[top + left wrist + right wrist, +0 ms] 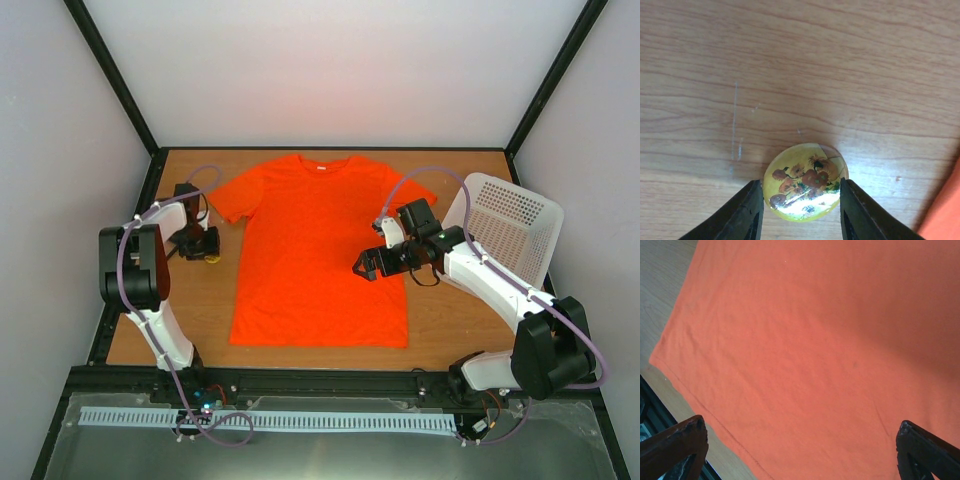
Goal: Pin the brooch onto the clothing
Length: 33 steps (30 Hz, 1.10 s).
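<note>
Though near the edge of the T-shirt (945, 212), left tool (801, 210) opening around the brooch (805, 182); right tool (797, 432) wide apart above it.

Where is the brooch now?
In the left wrist view, the brooch sits on the table between the fingers of the left hand, left of the orange T-shirt.

Pale walls (330, 70), black corner posts (112, 75), brown wooden tabletop (440, 320) under soft even light
</note>
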Tool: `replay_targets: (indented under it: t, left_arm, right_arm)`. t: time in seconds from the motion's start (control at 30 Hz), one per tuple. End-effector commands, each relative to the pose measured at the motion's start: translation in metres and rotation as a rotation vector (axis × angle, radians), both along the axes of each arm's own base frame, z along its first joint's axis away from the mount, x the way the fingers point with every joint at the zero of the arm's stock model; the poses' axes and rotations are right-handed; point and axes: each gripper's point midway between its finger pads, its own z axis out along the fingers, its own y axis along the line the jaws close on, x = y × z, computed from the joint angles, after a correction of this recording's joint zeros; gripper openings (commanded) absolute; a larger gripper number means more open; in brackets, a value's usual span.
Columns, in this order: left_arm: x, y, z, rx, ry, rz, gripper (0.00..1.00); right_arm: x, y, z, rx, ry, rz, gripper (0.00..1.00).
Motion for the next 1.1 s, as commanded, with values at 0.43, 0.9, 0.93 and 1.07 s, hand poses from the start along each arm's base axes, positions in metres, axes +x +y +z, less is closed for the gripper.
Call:
replay_targets:
  t: [0.43, 0.9, 0.93, 1.07]
  left_arm:
    - [0.009, -0.013, 0.065, -0.471, -0.268, 0.465, 0.62]
    - [-0.001, 0.015, 0.019, -0.362, -0.237, 0.714, 0.52]
    - [-0.003, 0.019, 0.017, -0.333, -0.23, 0.705, 0.52]
    - [0.0, 0.018, 0.009, -0.304, -0.239, 0.583, 0.53]
  right_arm:
    - [0.001, 0.004, 0.002, 0.024, 0.006, 0.014, 1.0]
    - [0.008, 0.024, 0.006, 0.082, 0.055, 0.022, 0.97]
    - [0.008, 0.026, 0.005, 0.081, 0.062, 0.02, 0.97]
    - [0.005, 0.027, 0.004, 0.073, 0.063, 0.02, 0.97]
